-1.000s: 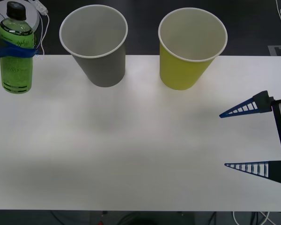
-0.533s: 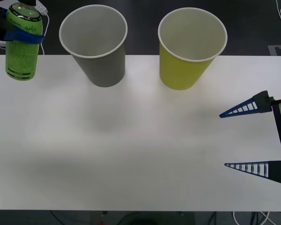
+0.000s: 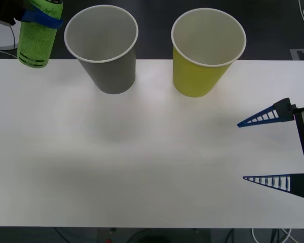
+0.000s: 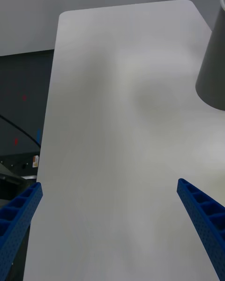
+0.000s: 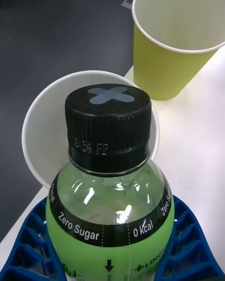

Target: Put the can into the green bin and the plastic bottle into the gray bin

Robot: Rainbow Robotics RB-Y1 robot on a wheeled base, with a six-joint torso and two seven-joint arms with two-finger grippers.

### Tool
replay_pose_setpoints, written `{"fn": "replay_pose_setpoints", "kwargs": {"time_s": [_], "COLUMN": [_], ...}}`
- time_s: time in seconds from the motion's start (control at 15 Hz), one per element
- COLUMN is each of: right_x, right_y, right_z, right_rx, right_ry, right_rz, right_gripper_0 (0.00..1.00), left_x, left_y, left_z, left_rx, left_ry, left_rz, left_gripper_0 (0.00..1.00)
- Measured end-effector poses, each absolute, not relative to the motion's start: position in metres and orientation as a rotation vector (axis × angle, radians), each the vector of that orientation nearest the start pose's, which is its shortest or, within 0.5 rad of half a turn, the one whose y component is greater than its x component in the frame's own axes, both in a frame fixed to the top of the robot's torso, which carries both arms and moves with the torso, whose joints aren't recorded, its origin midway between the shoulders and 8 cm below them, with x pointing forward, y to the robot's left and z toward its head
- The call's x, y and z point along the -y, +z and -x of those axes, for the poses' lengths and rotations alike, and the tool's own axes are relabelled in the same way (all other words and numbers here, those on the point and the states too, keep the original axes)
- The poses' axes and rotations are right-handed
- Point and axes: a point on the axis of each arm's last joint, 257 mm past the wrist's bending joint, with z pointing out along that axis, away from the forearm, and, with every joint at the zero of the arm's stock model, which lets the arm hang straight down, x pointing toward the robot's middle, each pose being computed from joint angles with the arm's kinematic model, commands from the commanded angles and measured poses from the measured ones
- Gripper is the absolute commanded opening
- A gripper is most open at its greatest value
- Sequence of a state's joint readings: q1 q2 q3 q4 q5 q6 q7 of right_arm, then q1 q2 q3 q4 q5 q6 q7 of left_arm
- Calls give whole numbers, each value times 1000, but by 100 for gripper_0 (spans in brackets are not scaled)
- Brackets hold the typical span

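Spreading wide and white, the counter [image 3: 142,167] lies bare across its middle and near edge, leaving open room between the two arms. At its far edge stand the gray bin [image 3: 102,48] toward the left and the green bin [image 3: 206,50] toward the right, both upright, mouths open, a clear gap between them. By the right edge the right tool [image 3: 266,149] hovers with its blue fingers spread wide, gripping nothing. Beyond the far left corner the left tool [image 3: 39,16] is clamped around the plastic bottle [image 3: 37,38], held upright in the air just beside the gray bin's rim; in the left wrist view its black cap [image 5: 108,122] sits before that bin's mouth.
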State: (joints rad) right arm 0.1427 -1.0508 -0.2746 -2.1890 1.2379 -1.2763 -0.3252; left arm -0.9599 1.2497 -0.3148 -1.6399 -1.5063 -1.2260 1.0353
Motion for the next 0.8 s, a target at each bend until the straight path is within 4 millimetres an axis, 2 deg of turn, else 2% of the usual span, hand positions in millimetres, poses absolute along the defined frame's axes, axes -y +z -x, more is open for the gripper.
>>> {"fn": "replay_pose_setpoints", "kwargs": {"time_s": [0.53,0.8], "right_x": [199,199], "right_y": [-114,-114], "right_z": [-303,-303], "right_rx": [-1489,-1489], "right_ry": [464,464], "right_rz": [1641,1641], "right_gripper_0": [100,100], "left_x": [-187,-176], "left_y": [83,85], "left_z": [-543,-555], "left_rx": [-1858,-1884], "left_ry": [-200,-166], "left_rz": [-1175,-1202], "left_gripper_0": [0,0]}}
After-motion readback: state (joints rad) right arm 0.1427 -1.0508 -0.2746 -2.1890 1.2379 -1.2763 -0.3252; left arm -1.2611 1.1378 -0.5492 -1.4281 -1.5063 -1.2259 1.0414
